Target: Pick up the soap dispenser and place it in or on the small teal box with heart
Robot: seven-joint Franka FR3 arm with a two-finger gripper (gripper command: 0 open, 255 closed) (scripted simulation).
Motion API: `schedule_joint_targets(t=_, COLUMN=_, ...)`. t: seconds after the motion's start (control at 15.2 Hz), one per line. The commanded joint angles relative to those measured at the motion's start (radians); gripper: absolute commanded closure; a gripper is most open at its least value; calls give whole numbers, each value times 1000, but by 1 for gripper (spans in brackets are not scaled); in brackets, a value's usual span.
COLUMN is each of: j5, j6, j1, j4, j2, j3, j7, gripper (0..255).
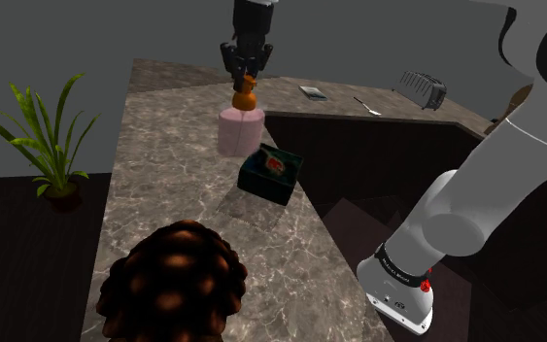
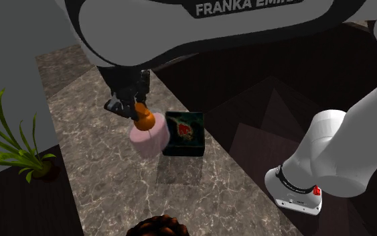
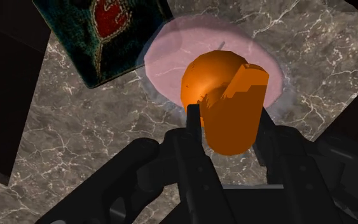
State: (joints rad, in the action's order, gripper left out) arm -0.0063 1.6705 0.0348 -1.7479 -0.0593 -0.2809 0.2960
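Shoulder view: the soap dispenser (image 1: 240, 131) is clasped by its orange pump (image 1: 245, 96) in the claw (image 1: 246, 75), seemingly lifted. Second exterior view: it is held just beside the teal box (image 2: 185, 134). Wrist view: a carry over the box is called for.

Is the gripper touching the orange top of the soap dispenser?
Touching. In the wrist view both black fingers of the gripper press against the sides of the orange top of the soap dispenser, with no gap.
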Motion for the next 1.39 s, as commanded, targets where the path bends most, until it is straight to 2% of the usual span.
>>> schedule_joint_targets(t=0.0, j5=8, j6=-24, j1=-18, j4=-12, j2=-38, j3=22, j7=-43, gripper=255)
schedule_joint_targets(t=0.4, j5=13, j6=-91, j1=-73, j4=-27, j2=-124, j3=101, j7=-179, gripper=255)
schedule_joint_targets(t=0.79, j5=0, j6=-167, j1=-127, j4=3, j2=-171, j3=187, j7=-318, gripper=255)
schedule_joint_targets(t=1.32, j5=2, j6=-57, j1=-126, j4=-136, j2=-199, j3=188, j7=-317, gripper=255)
